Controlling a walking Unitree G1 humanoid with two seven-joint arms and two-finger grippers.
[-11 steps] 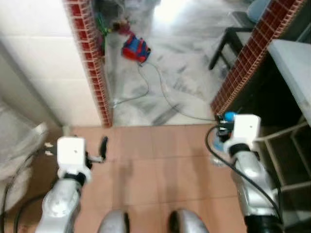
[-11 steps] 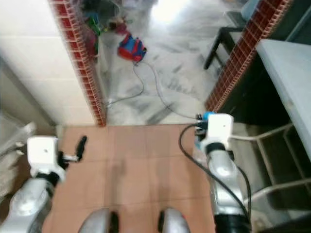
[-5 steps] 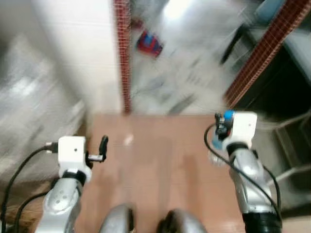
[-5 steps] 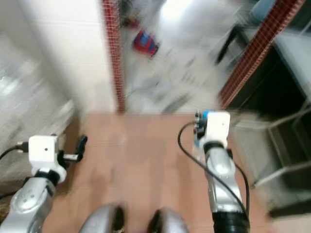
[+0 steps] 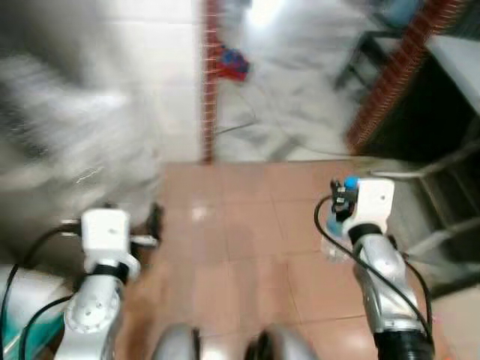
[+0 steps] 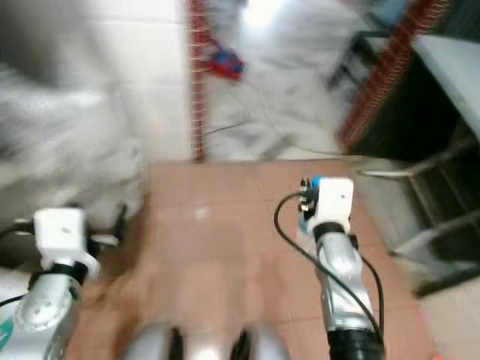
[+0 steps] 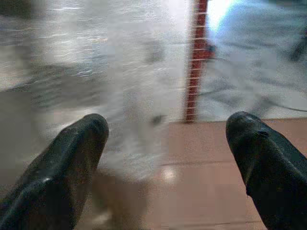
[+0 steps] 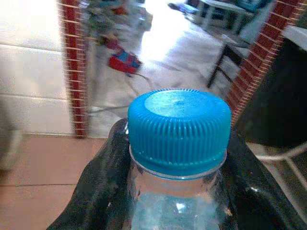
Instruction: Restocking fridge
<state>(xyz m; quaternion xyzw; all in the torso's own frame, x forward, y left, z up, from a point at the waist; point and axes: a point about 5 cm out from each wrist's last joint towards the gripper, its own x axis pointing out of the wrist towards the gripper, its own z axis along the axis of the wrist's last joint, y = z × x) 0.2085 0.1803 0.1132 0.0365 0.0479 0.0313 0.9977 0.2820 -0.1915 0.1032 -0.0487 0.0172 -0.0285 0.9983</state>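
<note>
You had swung the view left within the last second, so the red-brick wall edge (image 5: 209,82) sat mid-frame over the terracotta tiled floor (image 5: 240,240). Your right end effector (image 8: 172,191) stayed clenched on the clear plastic bottle with a blue ribbed cap (image 8: 178,128); the left end effector (image 7: 168,158) hung spread and empty. I judged you were mid-walk, fridge not yet reached.

Brick pillar (image 5: 211,82) top centre, toy (image 5: 232,63) on floor just right of it. Left claw (image 5: 154,225) lower left; right claw (image 8: 168,191) lower right, around bottle (image 8: 177,139).

Blurred view. Tan tile floor (image 5: 240,240) below; left gripper (image 5: 155,221) at left; right gripper (image 5: 337,217) holding blue-capped bottle (image 5: 341,225); red brick column (image 5: 211,82) ahead.
</note>
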